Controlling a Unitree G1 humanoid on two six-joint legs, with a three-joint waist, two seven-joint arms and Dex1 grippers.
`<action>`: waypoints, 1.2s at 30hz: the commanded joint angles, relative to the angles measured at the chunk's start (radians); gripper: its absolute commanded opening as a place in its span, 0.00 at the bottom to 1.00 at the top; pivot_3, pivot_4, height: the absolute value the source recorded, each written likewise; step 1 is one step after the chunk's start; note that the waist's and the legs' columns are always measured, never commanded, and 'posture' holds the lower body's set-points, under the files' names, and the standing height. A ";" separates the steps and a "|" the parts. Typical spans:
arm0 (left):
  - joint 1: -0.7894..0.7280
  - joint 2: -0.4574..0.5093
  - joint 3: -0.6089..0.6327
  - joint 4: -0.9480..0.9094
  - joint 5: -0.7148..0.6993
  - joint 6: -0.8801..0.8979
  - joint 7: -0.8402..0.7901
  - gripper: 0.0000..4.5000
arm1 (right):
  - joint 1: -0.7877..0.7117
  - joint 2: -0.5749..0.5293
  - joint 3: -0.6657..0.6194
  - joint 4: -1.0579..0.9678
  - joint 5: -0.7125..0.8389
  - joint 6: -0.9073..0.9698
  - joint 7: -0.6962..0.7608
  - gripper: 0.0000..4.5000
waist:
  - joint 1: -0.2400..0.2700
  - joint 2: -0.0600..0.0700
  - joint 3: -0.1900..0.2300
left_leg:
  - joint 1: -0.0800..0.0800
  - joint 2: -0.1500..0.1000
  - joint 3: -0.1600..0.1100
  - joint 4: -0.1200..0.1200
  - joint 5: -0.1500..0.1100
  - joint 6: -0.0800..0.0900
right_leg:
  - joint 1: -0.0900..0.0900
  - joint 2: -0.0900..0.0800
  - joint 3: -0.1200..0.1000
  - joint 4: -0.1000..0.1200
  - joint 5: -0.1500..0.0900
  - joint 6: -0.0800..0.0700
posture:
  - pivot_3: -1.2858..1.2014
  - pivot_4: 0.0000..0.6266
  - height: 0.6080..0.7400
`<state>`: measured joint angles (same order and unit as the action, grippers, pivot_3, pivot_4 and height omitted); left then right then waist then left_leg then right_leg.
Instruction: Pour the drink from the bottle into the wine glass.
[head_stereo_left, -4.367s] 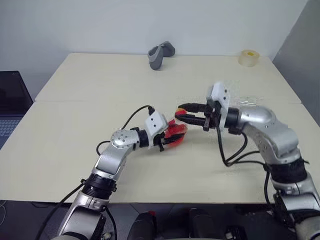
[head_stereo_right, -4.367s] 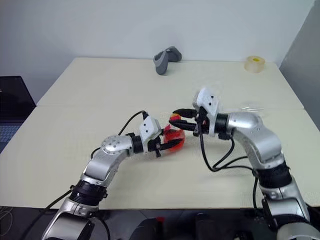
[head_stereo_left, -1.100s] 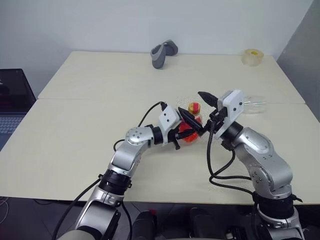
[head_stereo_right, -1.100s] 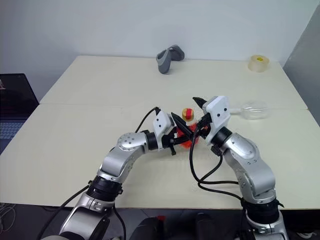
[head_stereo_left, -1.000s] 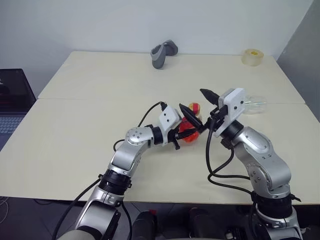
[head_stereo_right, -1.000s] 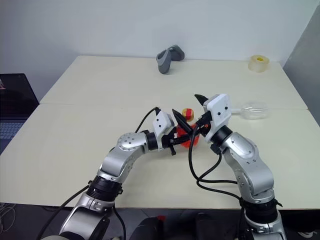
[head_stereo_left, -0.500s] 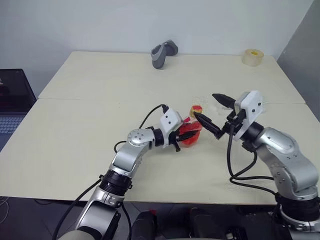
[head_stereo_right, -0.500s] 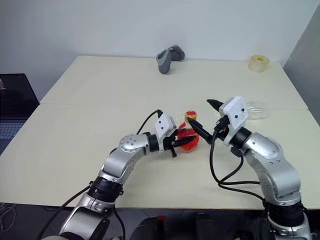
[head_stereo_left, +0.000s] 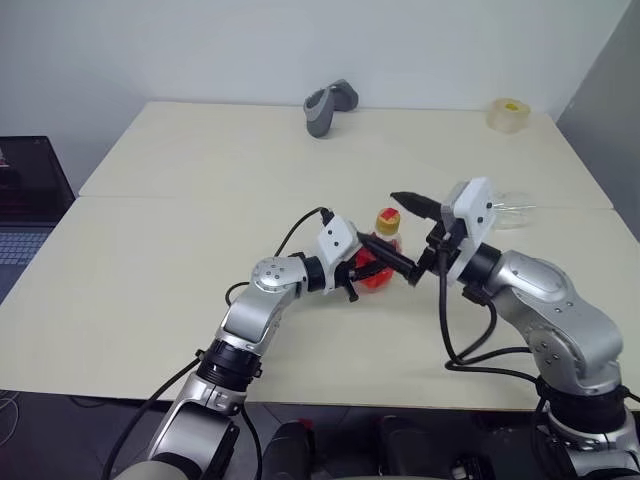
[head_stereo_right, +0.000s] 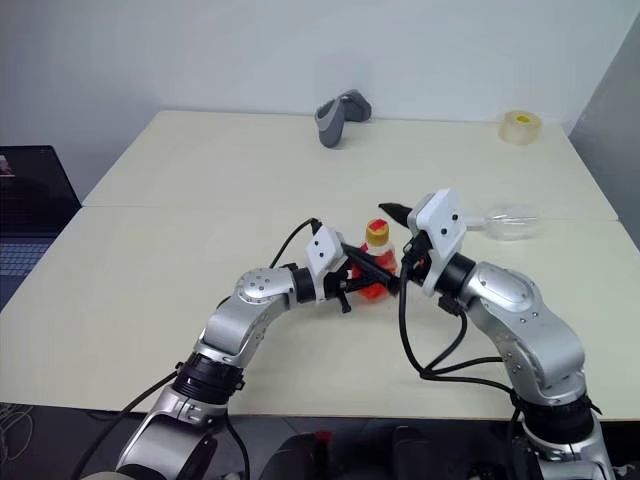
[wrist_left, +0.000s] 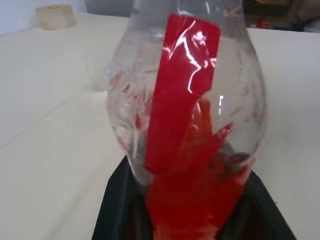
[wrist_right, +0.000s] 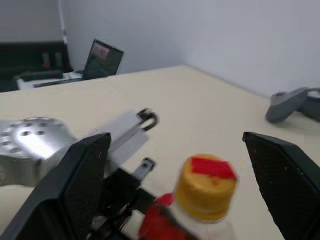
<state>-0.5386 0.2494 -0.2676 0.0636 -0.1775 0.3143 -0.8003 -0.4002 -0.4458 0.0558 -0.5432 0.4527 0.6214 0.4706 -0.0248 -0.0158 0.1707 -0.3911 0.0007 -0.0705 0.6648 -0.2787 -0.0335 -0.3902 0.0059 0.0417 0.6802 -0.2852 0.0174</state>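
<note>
The step in hand looks like uncapping: the pour cannot begin while the bottle is sealed and the glass is not yet standing. Starting at the left, the left gripper (head_stereo_left: 362, 272) is clamped narrowly on the lower body of the bottle (head_stereo_left: 380, 262), holding it upright near the middle of the table (head_stereo_left: 160, 260); the left wrist view shows its black fingers (wrist_left: 117, 210) pressing either side of the rounded base, where the drink (wrist_left: 200, 200) pools under a red label strip. The yellow-and-red cap (wrist_right: 208, 181) is still on the neck. Just right of it, the right gripper (head_stereo_right: 388, 245) is spread wide and holds nothing, one finger passing on the near side of the bottle and the other on the far side, both apart from the cap, which sits between them in the right wrist view. Farther right, the wine glass (head_stereo_right: 510, 222) appears to lie on its side on the table, well apart from the bottle. The next move probably calls for bringing those open fingers squarely around the cap, closing, and twisting while the left grip resists the turn; a loose left hold could let the bottle spin.
</note>
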 joint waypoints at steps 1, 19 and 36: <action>-0.010 -0.003 0.014 -0.048 -0.011 -0.030 -0.004 0.22 | -0.015 0.013 -0.015 0.020 -0.043 -0.062 -0.018 1.00 | -0.001 0.000 0.000 | 0.000 0.000 0.000 0.000 0.000 0.000 | 0.000 -0.001 0.000 0.000 0.000 0.000 | 0.52 0.24 1.00; -0.004 0.004 0.014 -0.048 -0.013 -0.031 -0.005 0.22 | 0.119 -0.177 -0.150 -0.091 0.169 0.093 0.133 1.00 | -0.005 0.000 0.000 | 0.000 -0.004 -0.001 0.000 0.001 0.002 | 0.000 -0.005 -0.001 0.001 -0.001 0.001 | 0.52 0.24 1.00; 0.003 0.004 0.007 -0.057 -0.010 -0.030 -0.001 0.21 | -0.027 -0.066 -0.063 0.029 -0.021 0.009 0.003 1.00 | -0.001 0.000 0.000 | -0.001 -0.007 -0.002 0.000 0.001 0.002 | 0.000 -0.008 -0.001 0.001 -0.001 0.003 | 0.52 0.24 1.00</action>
<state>-0.5317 0.2591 -0.2692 0.0623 -0.1763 0.3012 -0.7978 -0.4153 -0.5090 0.0482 -0.4966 0.4201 0.6374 0.4802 -0.0260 -0.0157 0.1707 -0.3922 -0.0059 -0.0725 0.6648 -0.2778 -0.0320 -0.3899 -0.0023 0.0401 0.6810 -0.2867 0.0199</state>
